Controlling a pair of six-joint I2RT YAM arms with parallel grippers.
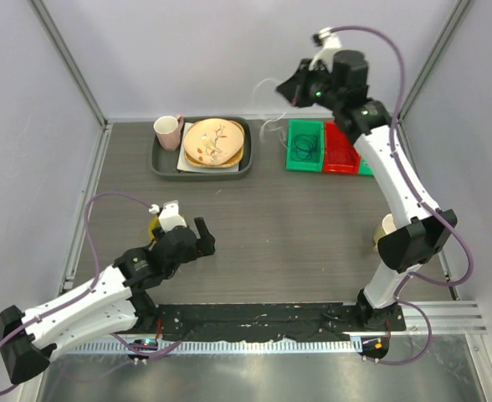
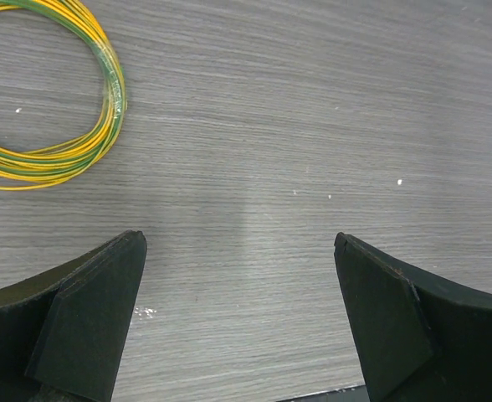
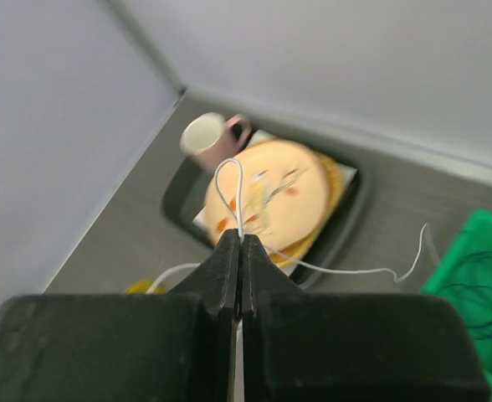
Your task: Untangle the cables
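Note:
My right gripper [image 1: 289,88] is raised high above the back of the table, shut on a thin white cable [image 3: 229,180]. The cable loops above the fingertips [image 3: 240,239] and trails down to the right toward the green bin [image 3: 472,276]. It shows faintly in the top view [image 1: 268,126]. Dark blue cable [image 3: 480,280] lies coiled in the green bin [image 1: 290,147]. A red bin [image 1: 340,149] stands beside it; I cannot see a red cable. My left gripper [image 1: 202,239] is open and empty low over the table [image 2: 238,243].
A yellow-green wire ring [image 2: 53,126] lies on the table left of my left gripper. A dark tray [image 1: 158,159] at the back holds a patterned plate [image 1: 214,142] and a pink mug [image 1: 168,130]. Grey walls enclose the table.

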